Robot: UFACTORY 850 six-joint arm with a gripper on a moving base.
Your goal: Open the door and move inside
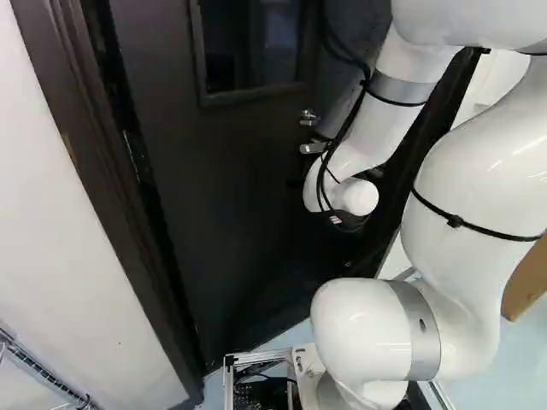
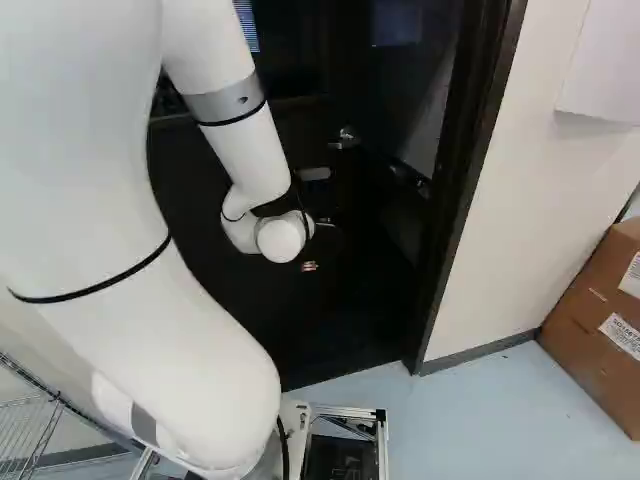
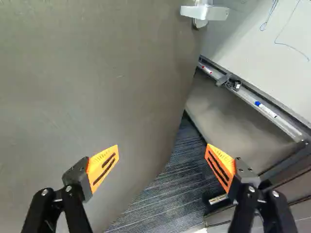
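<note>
Plainly ajar, the dark door [image 1: 222,188] stands ahead of the arm [image 1: 466,196], inside its frame [image 2: 480,170], with its free edge swung away from the jamb at the right of the right base view. Its handle [image 3: 204,13] sits near that edge, ahead of the gripper [image 3: 163,145] and apart from it. The gripper is spread wide with nothing between its pads, one finger before the door's face, the other over the gap; whether either touches the door, I can't tell.

I'd judge the unlatching done and the widening of the gap in hand. Next calls for a steady push on the face near the free edge, then the base following through; the arm could catch the frame if the gap stays narrow.

Only the wrist view shows the striped carpet [image 3: 170,199] through the gap and the pens on the whiteboard's tray [image 3: 252,100]. The base views hide the fingers behind the wrist, but the right one gives the wall [image 2: 540,200] beside the doorway and the cardboard box [image 2: 600,320] along it.
</note>
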